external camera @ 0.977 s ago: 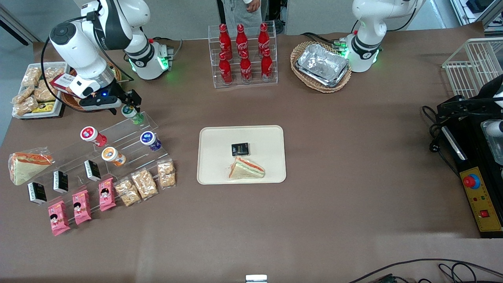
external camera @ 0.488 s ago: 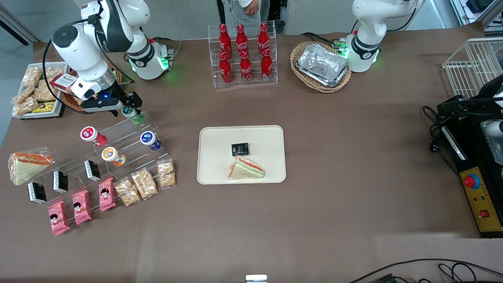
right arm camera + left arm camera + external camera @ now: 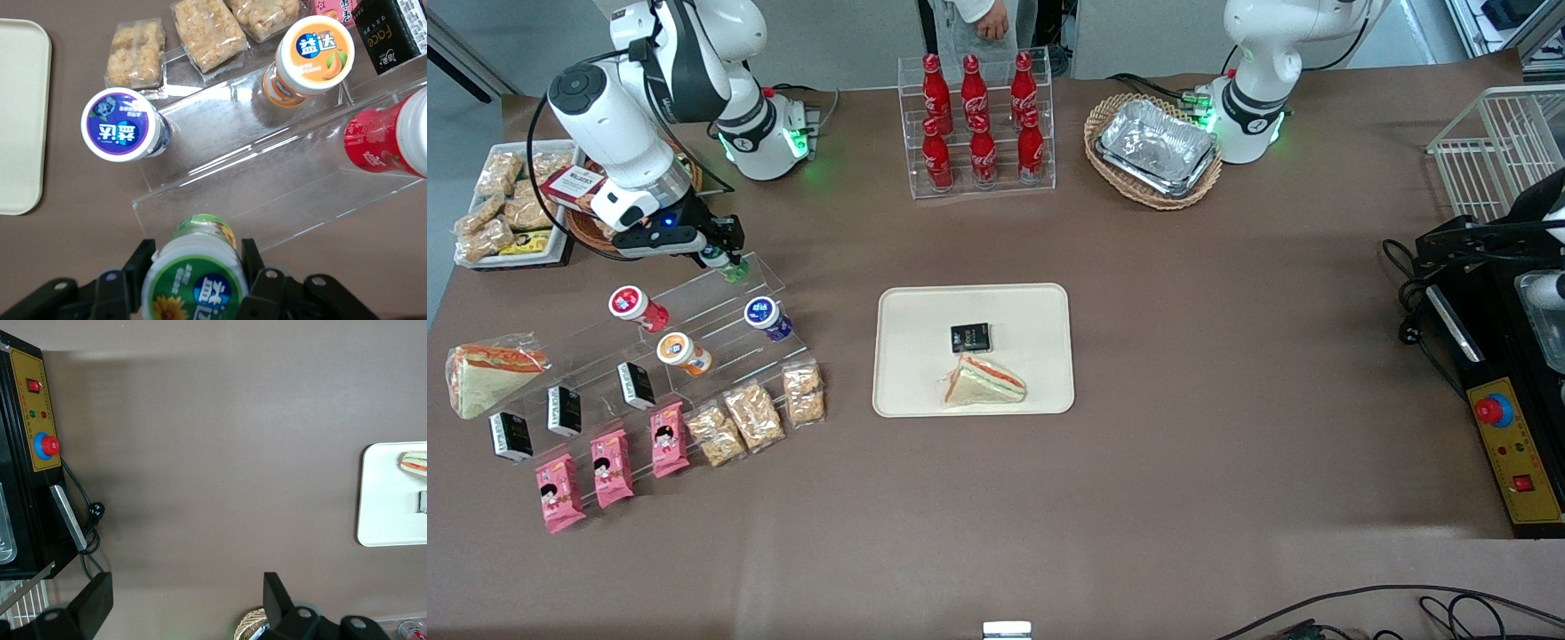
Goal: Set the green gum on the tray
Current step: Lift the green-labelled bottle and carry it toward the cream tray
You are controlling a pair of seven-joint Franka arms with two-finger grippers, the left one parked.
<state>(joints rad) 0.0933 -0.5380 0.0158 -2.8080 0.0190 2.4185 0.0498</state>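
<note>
The green gum [image 3: 195,279], a green bottle with a white lid and green label, stands on the highest step of the clear acrylic stand [image 3: 267,180]. My right gripper [image 3: 197,267] is down over it, its fingers [image 3: 148,257] against both sides of the lid. In the front view the gripper [image 3: 716,247] covers part of the lid and the gum's green body [image 3: 736,269] shows. The cream tray [image 3: 925,356] lies mid-table, nearer the parked arm's end, holding a sandwich [image 3: 985,380] and a small black box [image 3: 970,338]. Its corner shows in the right wrist view [image 3: 20,120].
The stand also holds blue [image 3: 122,127], orange [image 3: 313,57] and red [image 3: 390,143] gum bottles and black boxes [image 3: 636,385]. Snack bags [image 3: 751,413] and pink packets [image 3: 609,467] lie nearer the camera. A cola rack [image 3: 978,124] and a foil-tray basket [image 3: 1156,151] stand farther away.
My gripper has come down over the green gum and now hides part of its lid in the front view. The bottle has stayed on its step.
</note>
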